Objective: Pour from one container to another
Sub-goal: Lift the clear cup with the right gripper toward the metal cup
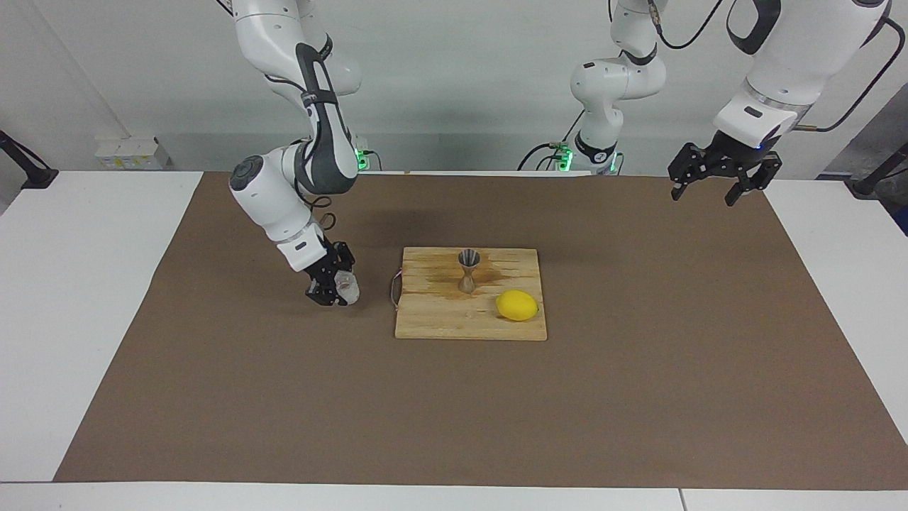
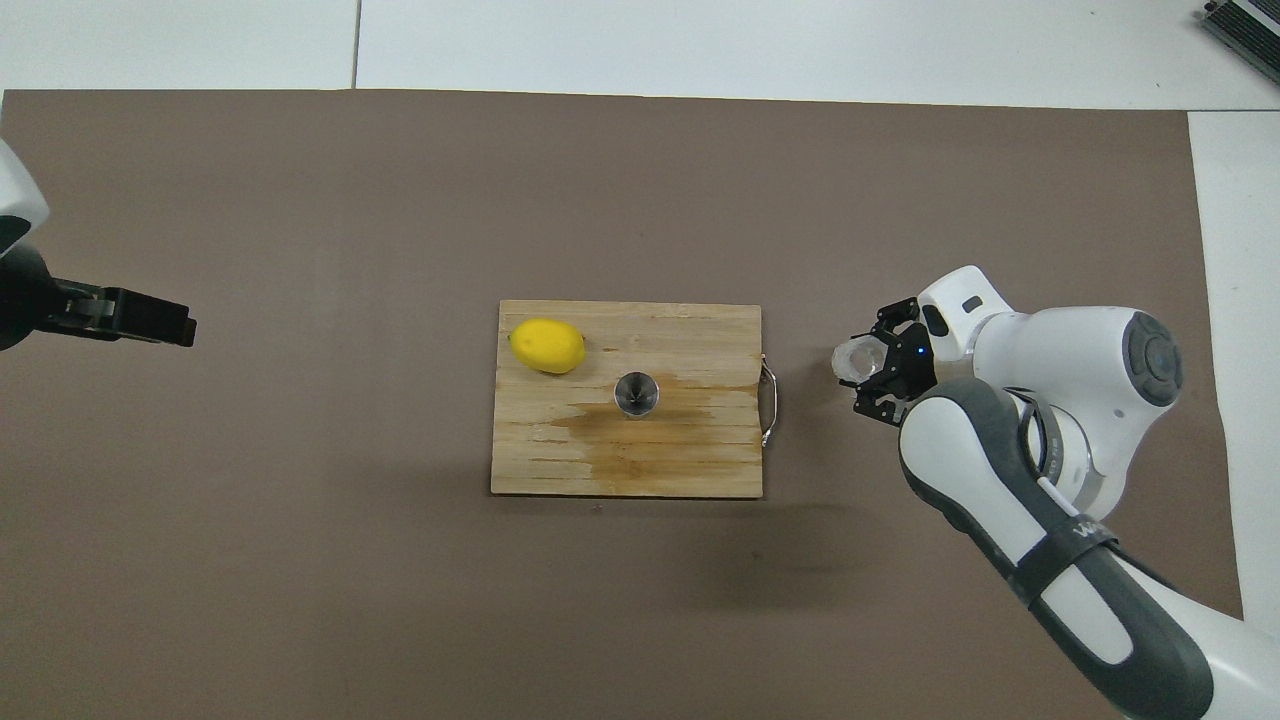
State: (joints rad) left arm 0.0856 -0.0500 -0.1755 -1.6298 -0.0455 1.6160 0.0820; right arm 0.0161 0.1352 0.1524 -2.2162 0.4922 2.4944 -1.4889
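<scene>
Facing view shows the right gripper [image 1: 332, 284] down low on the brown mat [image 1: 213, 397], off the handle end of the cutting board [image 1: 440, 323] toward the right arm's end of the table, with its fingers closed around the small clear cup [image 1: 347, 286]. The cup looks tipped a bit in the grasp and sits at or just above the mat; hard to say if it's actually off the surface yet. From here the sensible move is probably a straight lift first, keeping the cup level, then a carry over the board before any tilting, since the jigger [image 1: 468, 270] has a narrow mouth and a thin waist, so it'd likely topple if bumped. A slow pour from just above the rim seems the safe bet. The jigger stands upright on the board, with the lemon [image 1: 517, 305] close beside it but farther from the robots. In the overhead view the jigger [image 2: 636, 392] looks empty, though that's not certain, and what's in the cup [image 2: 852, 360] can't be made out. The board has a damp-looking stain around the jigger. The left gripper [image 1: 723, 179] waits up in the air over the mat's edge at the left arm's end, jaws spread wide, holding nothing.
</scene>
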